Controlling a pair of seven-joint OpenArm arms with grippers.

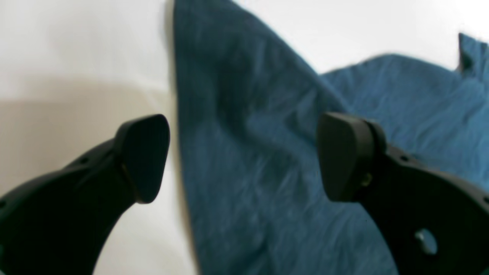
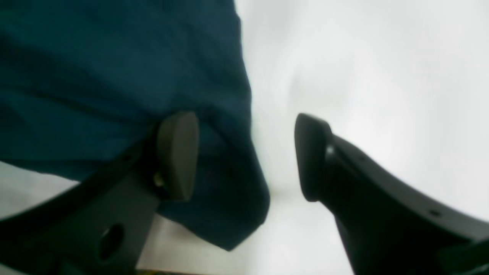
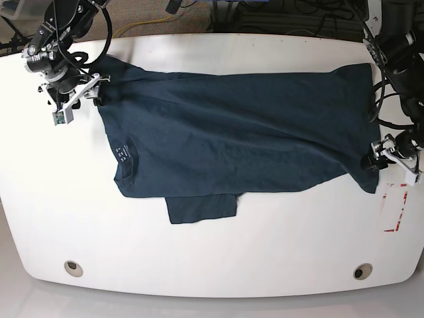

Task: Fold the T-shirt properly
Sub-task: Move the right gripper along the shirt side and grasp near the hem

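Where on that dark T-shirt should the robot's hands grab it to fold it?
Probably the two far corners of the T-shirt, coming in from each table end. The right hand and left hand hover open there, and those edges lie flat against the white table, easy to pinch.

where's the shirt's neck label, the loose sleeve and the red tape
neck label (image 3: 122,152), base view, on the white print inside the collar
sleeve (image 3: 201,208), base view, middle of the flap sticking out below the shirt
red tape (image 3: 397,209), base view, on its right strip
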